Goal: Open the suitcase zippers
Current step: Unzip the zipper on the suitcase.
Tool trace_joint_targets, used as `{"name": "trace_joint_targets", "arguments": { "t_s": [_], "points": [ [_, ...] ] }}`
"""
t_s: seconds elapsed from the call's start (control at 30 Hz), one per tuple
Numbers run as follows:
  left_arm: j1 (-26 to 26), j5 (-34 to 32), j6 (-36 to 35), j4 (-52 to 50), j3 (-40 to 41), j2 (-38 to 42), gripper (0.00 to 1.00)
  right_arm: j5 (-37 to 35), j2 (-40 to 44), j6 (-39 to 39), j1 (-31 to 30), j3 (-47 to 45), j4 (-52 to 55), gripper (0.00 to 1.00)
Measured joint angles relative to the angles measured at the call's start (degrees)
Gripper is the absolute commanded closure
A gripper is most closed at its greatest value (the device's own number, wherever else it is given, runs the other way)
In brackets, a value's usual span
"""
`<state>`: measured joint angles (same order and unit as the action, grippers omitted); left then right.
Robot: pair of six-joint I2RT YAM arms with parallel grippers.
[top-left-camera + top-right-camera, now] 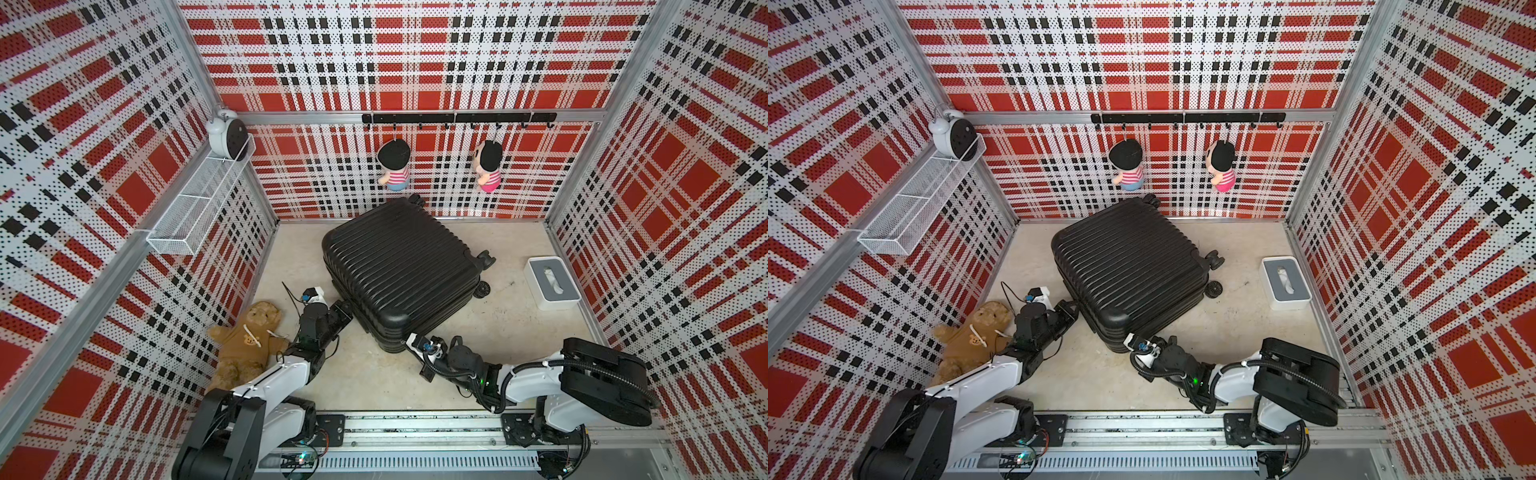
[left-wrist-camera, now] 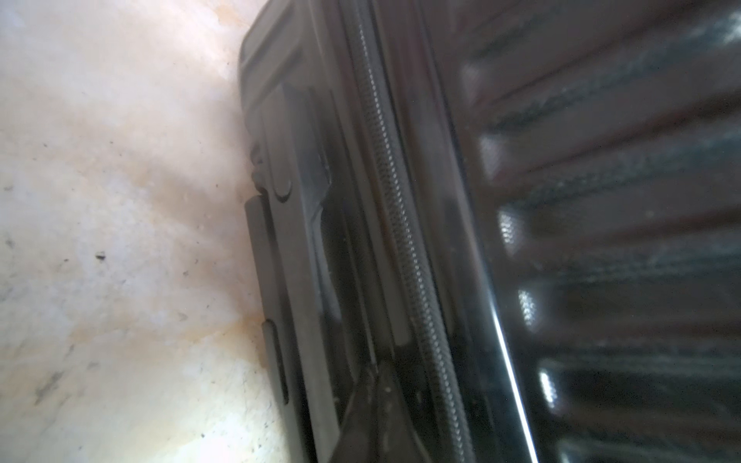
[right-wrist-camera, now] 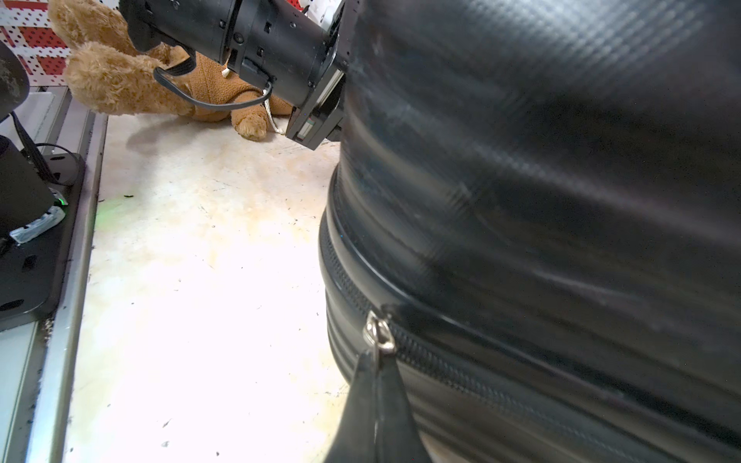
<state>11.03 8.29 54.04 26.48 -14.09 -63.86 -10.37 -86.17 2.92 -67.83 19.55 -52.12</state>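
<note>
Black ribbed shell is turned upward where the suitcase (image 1: 399, 266) is laid flat in the middle of the pale worktop (image 1: 365, 378), with its caster wheels directed toward the white-and-grey box (image 1: 550, 282) at the right. The near-left side of the case is met by the left fingers (image 2: 357, 421), which are pressed fully together just beside the zipper track (image 2: 401, 224); whether anything is pinched between them cannot be told. At the near corner, the right fingers (image 3: 361, 401) are closed tight on the silver zipper pull (image 3: 379, 334), which is seen right at their tips on the seam between the two shell halves. A brown teddy bear (image 1: 245, 345) is laid on the worktop beside the left arm.
</note>
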Motion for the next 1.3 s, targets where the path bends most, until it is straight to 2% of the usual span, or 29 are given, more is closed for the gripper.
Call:
{"name": "trace_joint_targets", "arguments": {
  "t_s": [0.07,0.13,0.27,0.37,0.53,0.73,0.8,0.9,0.97,1.17,1.3],
  "points": [
    [-3.65,0.96,-0.83,-1.62,-0.48,0.63,0.56,0.02,0.11,-0.07,0.0,-0.07,0.04,1.0],
    [-7.74,1.81,-1.97,-3.67,-2.12,0.57,0.47,0.07,0.17,-0.09,-0.11,-0.24,0.09,1.0],
    [-14.95,2.25,-3.54,-6.14,-8.33,-1.14,0.43,0.07,0.26,-0.07,-0.28,-0.42,0.26,1.0],
    [-18.32,2.29,-4.42,-6.51,-15.63,-6.67,0.43,0.07,0.26,-0.09,-0.28,-0.42,0.28,1.0],
    [-21.29,4.94,-4.74,-6.12,-31.74,-23.3,0.39,0.07,0.35,-0.07,-0.31,-0.42,0.42,1.0],
    [-22.51,11.21,-3.23,-5.55,-50.8,-41.35,0.25,0.07,0.9,-0.04,-0.31,-0.44,1.4,1.0],
    [-22.45,13.09,-3.19,-6.32,-56.85,-45.88,0.25,0.04,1.31,-0.07,-0.31,-0.44,1.92,1.0],
    [-21.84,15.39,-4.2,-8.61,-65.96,-52.17,0.37,-0.07,2.56,-0.17,-0.31,-0.46,3.06,1.0],
    [-21.11,17.0,-4.85,-9.14,-69.7,-55.15,0.38,-0.15,3.69,-0.28,-0.31,-0.79,3.74,1.0],
    [-17.14,18.56,-5.53,-8.74,-66.73,-55.87,0.4,0.57,6.23,-0.87,-0.31,-1.62,6.34,1.0],
    [-17.25,18.08,-4.72,-6.14,-62.1,-54.95,0.42,1.86,6.69,-0.87,-0.76,-1.27,8.24,1.0]
  ]
}}
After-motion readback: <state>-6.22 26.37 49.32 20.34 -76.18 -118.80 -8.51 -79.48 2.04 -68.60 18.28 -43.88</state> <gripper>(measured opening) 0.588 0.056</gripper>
